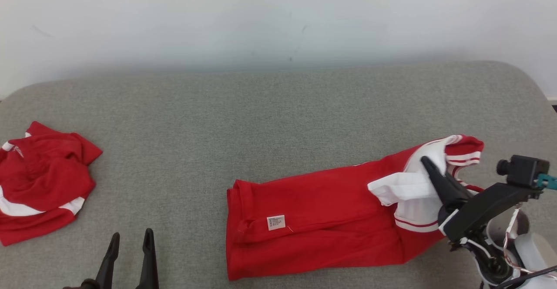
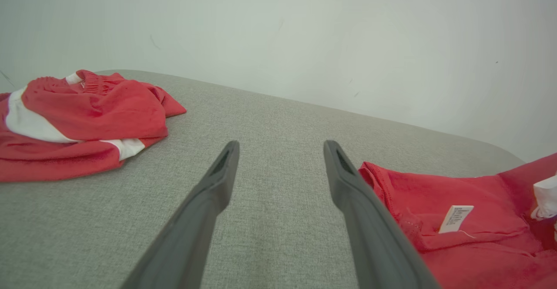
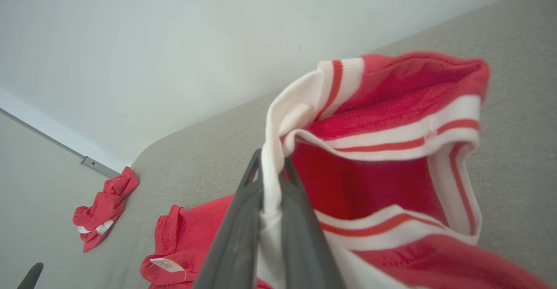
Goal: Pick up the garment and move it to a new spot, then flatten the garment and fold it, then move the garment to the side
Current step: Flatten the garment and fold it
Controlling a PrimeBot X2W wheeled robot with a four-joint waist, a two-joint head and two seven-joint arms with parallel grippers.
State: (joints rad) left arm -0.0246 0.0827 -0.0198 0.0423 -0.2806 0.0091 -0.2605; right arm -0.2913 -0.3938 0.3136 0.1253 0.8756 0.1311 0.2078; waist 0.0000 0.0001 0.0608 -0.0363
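Note:
A red garment (image 1: 322, 219) with white striped trim lies stretched across the grey surface, right of centre, a white label (image 1: 276, 222) on its left part. My right gripper (image 1: 428, 167) is shut on the garment's white sleeve (image 3: 270, 180) and holds that end raised above the surface. The striped collar (image 3: 391, 134) hangs open just beyond the fingers. My left gripper (image 1: 130, 241) stands open at the lower left, nothing between its fingers (image 2: 217, 171). The garment's left edge (image 2: 435, 206) lies just to that gripper's right.
A second red and white garment (image 1: 39, 189) lies crumpled at the far left edge of the grey padded surface (image 1: 217, 128). A pale wall (image 1: 278, 19) runs behind the surface. The surface's rounded far right corner (image 1: 522, 75) is close to my right arm.

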